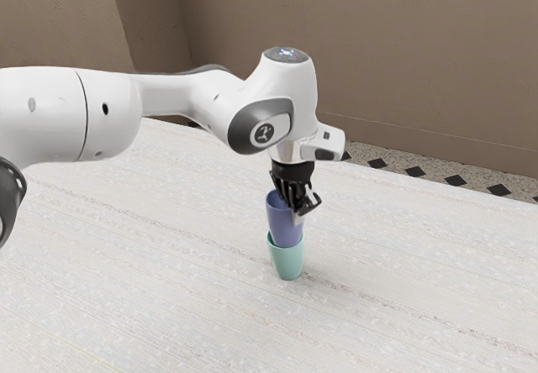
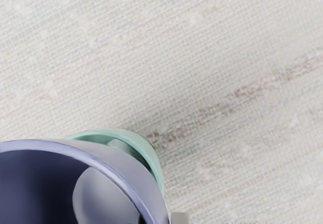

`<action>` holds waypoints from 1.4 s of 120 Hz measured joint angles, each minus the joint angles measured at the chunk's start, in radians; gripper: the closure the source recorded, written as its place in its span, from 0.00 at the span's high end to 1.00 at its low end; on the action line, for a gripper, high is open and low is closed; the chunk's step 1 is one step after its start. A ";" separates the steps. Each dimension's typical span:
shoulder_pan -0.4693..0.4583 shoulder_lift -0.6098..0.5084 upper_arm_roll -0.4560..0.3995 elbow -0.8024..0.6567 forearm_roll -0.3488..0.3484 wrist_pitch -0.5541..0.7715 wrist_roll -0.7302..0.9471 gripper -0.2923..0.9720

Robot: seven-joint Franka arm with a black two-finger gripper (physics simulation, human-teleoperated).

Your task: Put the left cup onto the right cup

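My pincer (image 1: 299, 200) hangs at the rim of the purple cup (image 1: 282, 223), on the side toward the exterior view's right. I cannot tell whether it pinches the cup wall or stands slightly spread around it. The purple cup sits upright, nested in the green cup (image 1: 287, 265), which stands on the pale tabletop (image 1: 403, 297). From the wrist, the purple cup (image 2: 118, 171) covers most of the green cup's (image 2: 149, 151) mouth.

Hand (image 1: 296, 199) low, pointing downward
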 joint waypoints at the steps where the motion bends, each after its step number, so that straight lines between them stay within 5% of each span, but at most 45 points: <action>1: 0.000 0.000 0.000 0.000 0.000 0.000 0.000 0.16; 32: 0.001 -0.006 0.002 -0.005 -0.006 -0.009 -0.008 0.53; 56: 0.001 -0.008 0.002 -0.005 -0.007 -0.014 -0.011 0.68; 168: 0.033 -0.139 0.051 -0.002 -0.026 -0.124 -0.005 0.77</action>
